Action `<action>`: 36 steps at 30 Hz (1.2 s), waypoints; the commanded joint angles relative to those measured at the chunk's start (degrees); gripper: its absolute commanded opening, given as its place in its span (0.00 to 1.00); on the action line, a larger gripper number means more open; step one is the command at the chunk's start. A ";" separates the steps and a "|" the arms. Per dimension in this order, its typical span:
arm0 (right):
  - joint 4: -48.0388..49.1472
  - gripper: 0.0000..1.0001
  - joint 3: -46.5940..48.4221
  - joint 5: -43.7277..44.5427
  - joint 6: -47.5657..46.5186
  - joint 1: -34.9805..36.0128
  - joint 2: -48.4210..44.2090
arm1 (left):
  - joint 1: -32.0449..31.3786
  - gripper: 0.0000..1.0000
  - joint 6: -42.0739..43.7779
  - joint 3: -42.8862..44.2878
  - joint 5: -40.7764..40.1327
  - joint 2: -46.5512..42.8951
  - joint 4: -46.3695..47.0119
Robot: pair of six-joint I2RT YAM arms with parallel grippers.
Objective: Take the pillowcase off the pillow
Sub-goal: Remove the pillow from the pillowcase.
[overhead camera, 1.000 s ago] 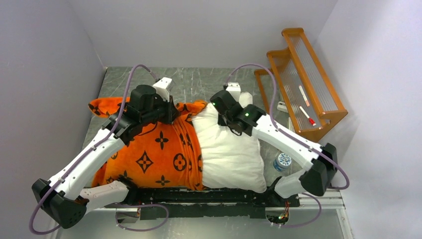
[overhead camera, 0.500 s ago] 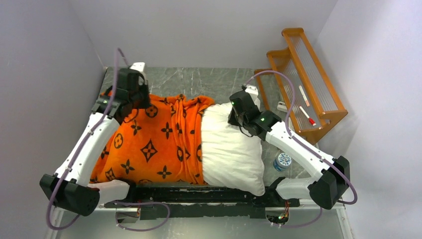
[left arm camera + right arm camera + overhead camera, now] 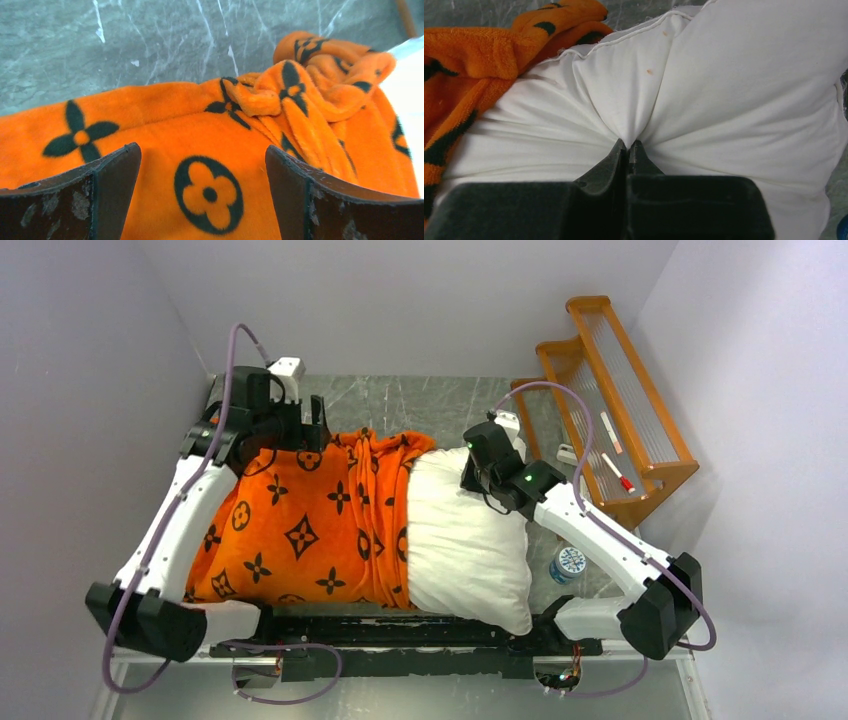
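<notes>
Grey marble surface (image 3: 400, 400) carries everything. Orange pillowcase (image 3: 300, 530) lies on the 9 o'clock side, its bunched edge overlapping the white pillow (image 3: 465, 550), whose bare part extends toward 3 o'clock. At the pillowcase's 11 o'clock corner, the left tool (image 3: 202, 152) hovers with its jaws spread wide and nothing between them. At the pillow's 12 o'clock edge, the right tool (image 3: 629, 145) is closed, pinching a puckered fold of pillow fabric.
</notes>
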 commanded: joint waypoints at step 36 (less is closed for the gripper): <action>-5.83 0.00 -4.15 -9.77 -3.26 -6.95 -2.91 | 9.38 0.77 -4.61 -2.33 8.41 -4.69 3.15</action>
